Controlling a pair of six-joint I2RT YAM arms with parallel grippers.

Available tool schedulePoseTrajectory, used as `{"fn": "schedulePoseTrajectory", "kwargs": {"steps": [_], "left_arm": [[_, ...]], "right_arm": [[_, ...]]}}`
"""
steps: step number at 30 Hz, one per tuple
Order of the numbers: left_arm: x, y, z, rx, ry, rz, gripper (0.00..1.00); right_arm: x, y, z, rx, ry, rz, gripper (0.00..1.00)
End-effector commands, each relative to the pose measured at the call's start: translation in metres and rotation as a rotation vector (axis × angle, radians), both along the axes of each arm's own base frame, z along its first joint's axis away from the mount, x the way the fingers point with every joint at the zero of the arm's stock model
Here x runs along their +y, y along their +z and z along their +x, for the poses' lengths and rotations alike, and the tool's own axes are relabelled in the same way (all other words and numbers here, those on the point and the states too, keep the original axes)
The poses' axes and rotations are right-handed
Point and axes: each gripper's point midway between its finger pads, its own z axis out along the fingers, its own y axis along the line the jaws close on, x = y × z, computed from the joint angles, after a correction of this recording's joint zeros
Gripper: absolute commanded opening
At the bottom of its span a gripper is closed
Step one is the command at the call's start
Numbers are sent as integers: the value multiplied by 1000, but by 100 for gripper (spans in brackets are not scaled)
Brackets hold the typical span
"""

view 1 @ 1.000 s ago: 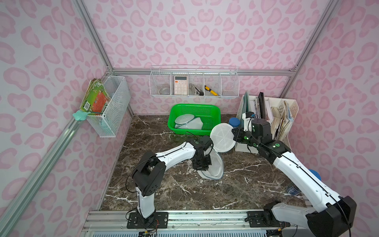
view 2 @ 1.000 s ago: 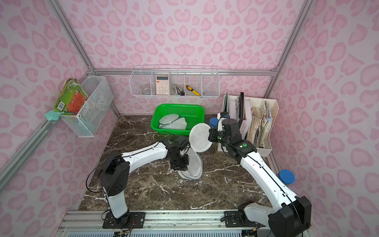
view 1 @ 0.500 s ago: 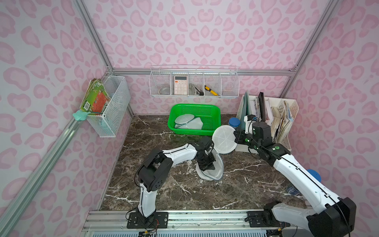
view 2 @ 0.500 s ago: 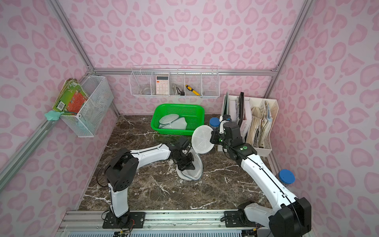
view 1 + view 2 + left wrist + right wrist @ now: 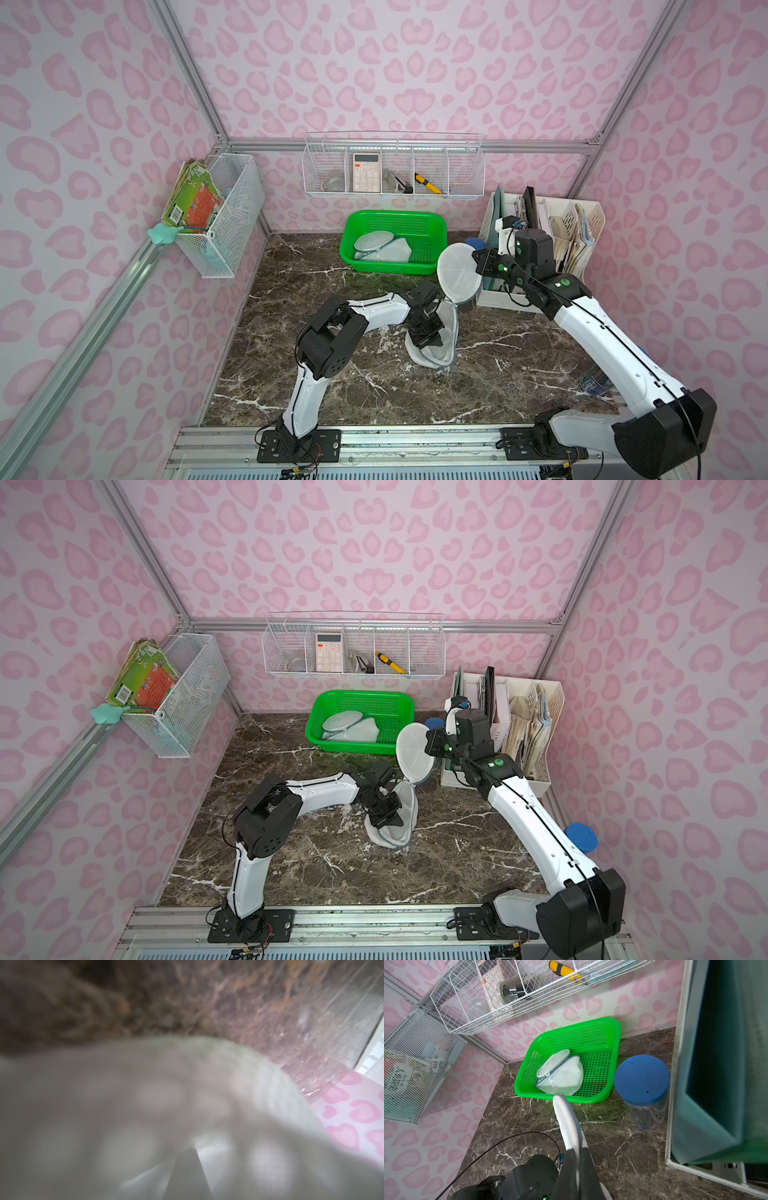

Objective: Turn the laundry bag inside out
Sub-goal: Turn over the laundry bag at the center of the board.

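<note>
On the dark marble tabletop (image 5: pixel 291 291), we see the white mesh clamshell laundry bag (image 5: pixel 456 272) standing open near the green perforated plastic basket (image 5: pixel 386 269). The right gripper (image 5: pixel 478 266) is clamped on the rim of its round upper flap and holds it raised, while the lower half lies on the stone. The left gripper (image 5: pixel 430 338) sits inside that lower half, fingers together; its wrist view is too blurred for us to tell whether mesh is pinched between them
</note>
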Motion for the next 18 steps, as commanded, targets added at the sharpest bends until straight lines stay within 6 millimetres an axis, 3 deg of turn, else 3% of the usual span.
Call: {"fn": "schedulePoseTrajectory", "kwargs": {"steps": [1, 7, 11, 14, 17, 18], "left_arm": [[53, -27, -26, 46, -73, 277, 0], [68, -34, -34, 29, -148, 363, 0], [73, -34, -34, 7, -177, 392, 0], [71, -27, -32, -10, -182, 378, 0], [68, -9, -23, -49, -165, 349, 0], [68, -1, -20, -64, -157, 334, 5]], "right_arm": [[14, 31, 17, -59, 32, 72, 0], [29, 72, 39, -100, 50, 141, 0], [32, 85, 48, -111, 56, 155, 0], [29, 83, 47, -121, 54, 134, 0], [26, 66, 35, -123, 70, 109, 0], [23, 58, 29, -122, 70, 99, 0]]}}
